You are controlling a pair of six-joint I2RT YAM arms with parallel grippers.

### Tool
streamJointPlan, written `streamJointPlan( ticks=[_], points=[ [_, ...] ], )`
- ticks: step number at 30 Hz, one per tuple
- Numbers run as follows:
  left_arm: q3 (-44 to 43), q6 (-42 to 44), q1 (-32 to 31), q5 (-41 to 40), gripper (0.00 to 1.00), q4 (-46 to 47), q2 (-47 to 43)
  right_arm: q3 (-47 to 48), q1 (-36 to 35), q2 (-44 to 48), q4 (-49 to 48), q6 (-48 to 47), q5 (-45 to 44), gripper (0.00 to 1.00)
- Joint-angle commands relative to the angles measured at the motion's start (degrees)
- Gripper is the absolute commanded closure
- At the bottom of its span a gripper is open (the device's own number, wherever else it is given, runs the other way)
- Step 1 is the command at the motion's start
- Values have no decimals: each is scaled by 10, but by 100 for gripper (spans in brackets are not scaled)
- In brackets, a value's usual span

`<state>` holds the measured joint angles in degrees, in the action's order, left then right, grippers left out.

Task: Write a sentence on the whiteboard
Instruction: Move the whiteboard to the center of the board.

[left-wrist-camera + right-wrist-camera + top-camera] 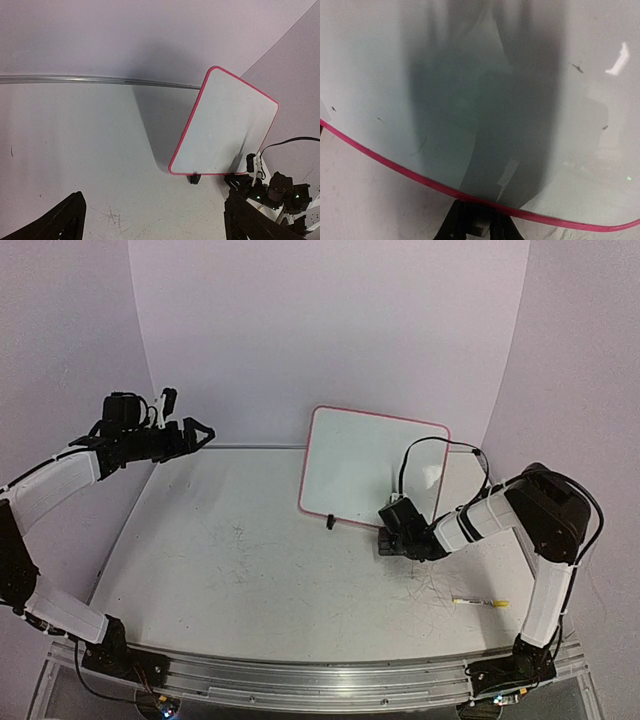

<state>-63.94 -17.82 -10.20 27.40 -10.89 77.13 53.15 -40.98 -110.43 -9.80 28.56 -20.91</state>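
The whiteboard (372, 462) stands propped at the back of the counter (230, 560), right of centre. It is tilted back toward the wall (330, 330) and rests on its lower pink rim, where a small black clip (330, 522) serves as a foot. I judge it is stood up like this to offer its face to the arms. I see no writing on it.

My right end effector (398, 536) is down at the board's lower right edge, fingers right at the rim. I cannot tell whether they pinch the rim or merely sit beside it.

A yellow marker (481, 602) lies on the counter near the right arm, apart from the board, so I judge writing cannot start until it is picked up.

The left end effector (196, 434) hangs high at the far left, fingers spread wide and empty, well clear of the work.
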Motion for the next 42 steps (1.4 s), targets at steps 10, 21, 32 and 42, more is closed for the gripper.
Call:
streamJointPlan(
  ticks=[10,21,32,42],
  points=[
    [8,19,-1,-46,3,24,-8,-100,-41,77,-164,-306,244,100],
    [12,23,-1,-63,3,25,-12,-171,-41,124,-204,-217,126,100],
    [14,27,-1,-74,3,26,-13,-239,-45,171,-233,-120,47,100],
    [15,28,-1,-75,3,25,-10,-240,-95,144,-231,-48,12,100]
  ],
)
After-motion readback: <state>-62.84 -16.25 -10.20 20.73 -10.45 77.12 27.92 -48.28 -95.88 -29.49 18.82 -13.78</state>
